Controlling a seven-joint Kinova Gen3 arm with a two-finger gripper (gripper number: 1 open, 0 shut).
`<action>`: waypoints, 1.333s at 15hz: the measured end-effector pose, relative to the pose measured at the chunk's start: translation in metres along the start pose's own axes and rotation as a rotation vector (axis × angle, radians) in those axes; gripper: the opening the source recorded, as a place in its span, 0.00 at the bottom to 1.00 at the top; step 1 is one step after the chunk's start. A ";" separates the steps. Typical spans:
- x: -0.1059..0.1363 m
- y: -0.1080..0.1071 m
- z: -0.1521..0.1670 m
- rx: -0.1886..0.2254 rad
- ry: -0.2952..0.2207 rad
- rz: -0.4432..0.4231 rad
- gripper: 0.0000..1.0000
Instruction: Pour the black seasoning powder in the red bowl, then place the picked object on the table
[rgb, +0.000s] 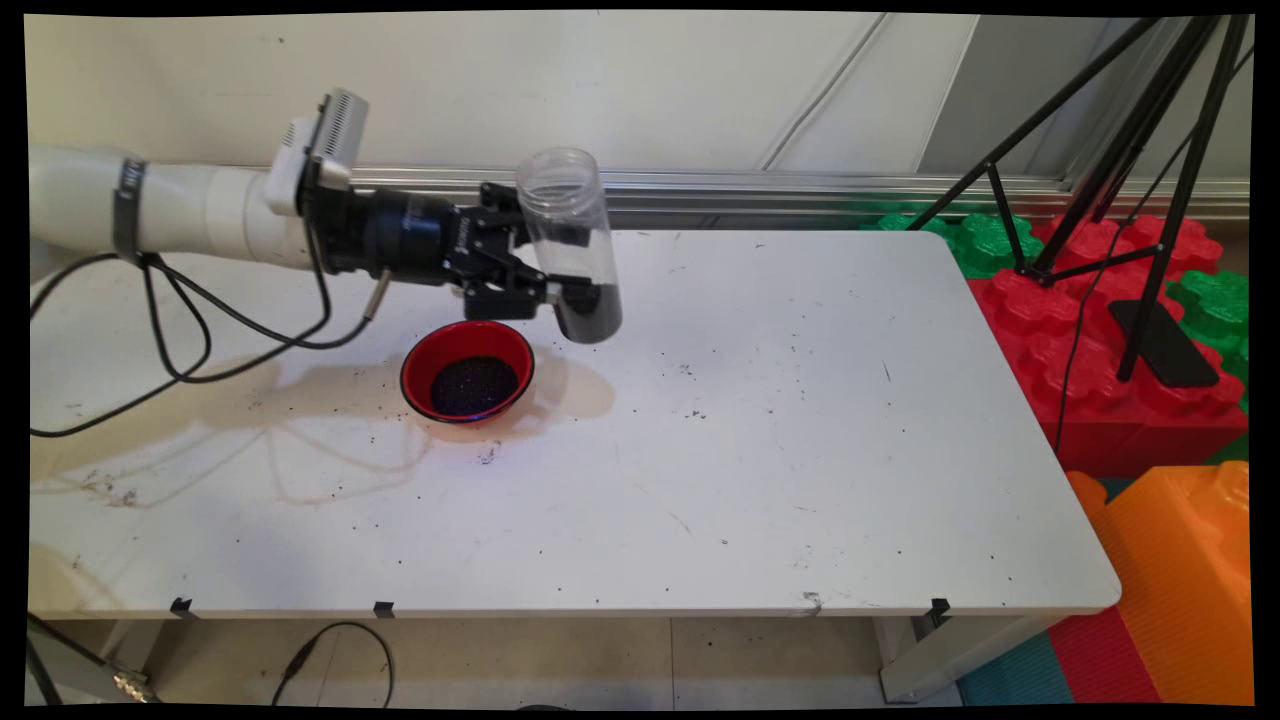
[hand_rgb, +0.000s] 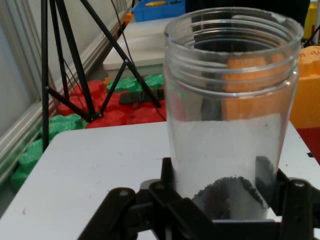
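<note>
The gripper (rgb: 570, 265) is clamped on a clear jar (rgb: 572, 240), one finger on each side of its lower half, holding it above the table (rgb: 760, 440) — upright, tipped slightly, mouth open at the top. A little dark grain (hand_rgb: 227, 192) sits in its bottom. Just below and to the left stands a red bowl (rgb: 467, 371) with the same dark grain in it, apart from the jar. Off the table's far right end — a black tripod (rgb: 1130, 170) on red and green foam blocks (rgb: 1100, 330).
</note>
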 end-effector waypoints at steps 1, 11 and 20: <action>-0.003 0.001 0.005 -0.001 -0.002 -0.014 0.00; -0.057 0.000 0.054 -0.010 -0.081 -0.115 0.00; -0.094 -0.004 0.078 -0.010 -0.146 -0.144 0.00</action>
